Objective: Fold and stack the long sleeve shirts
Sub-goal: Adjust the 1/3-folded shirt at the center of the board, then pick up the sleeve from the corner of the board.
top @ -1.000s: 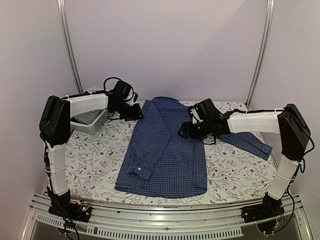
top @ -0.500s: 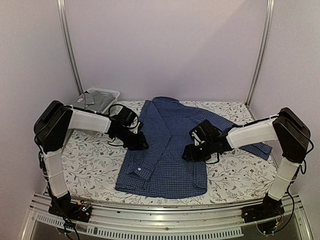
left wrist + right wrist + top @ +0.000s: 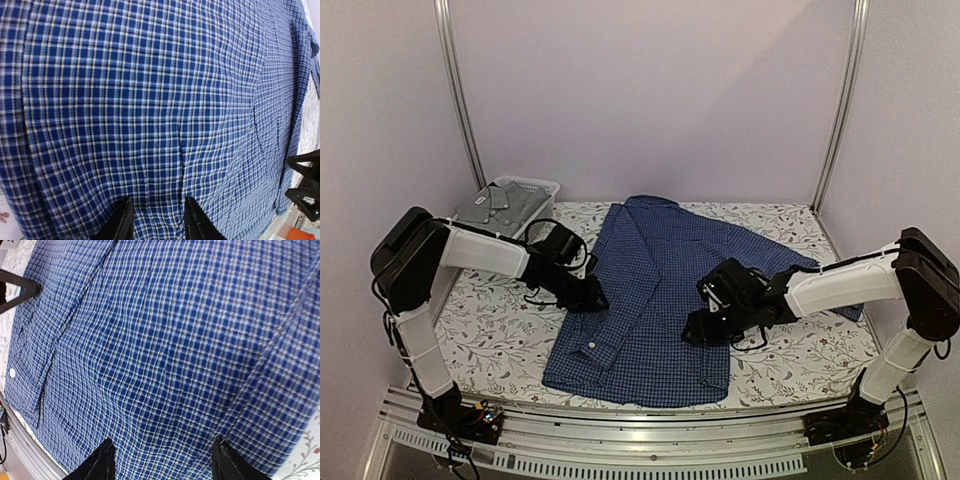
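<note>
The dark blue checked long sleeve shirt lies flat on the table, collar to the back, its left sleeve folded in over the body with the cuff near the hem. My left gripper rests on its left edge; in the left wrist view my left gripper is open, tips down on flat cloth. My right gripper sits on the shirt's right side; in the right wrist view my right gripper stands part open with the shirt spread flat between the fingers. The grey shirt lies in a basket.
The white basket stands at the back left corner. The table carries a floral cloth. A metal rail runs along the near edge, just past the shirt's hem. The shirt's right sleeve trails off under my right arm.
My left gripper came away from the basket and down onto the shirt's left edge. My right gripper moved nearer and lower onto the shirt. The hem has slid toward the near edge.
</note>
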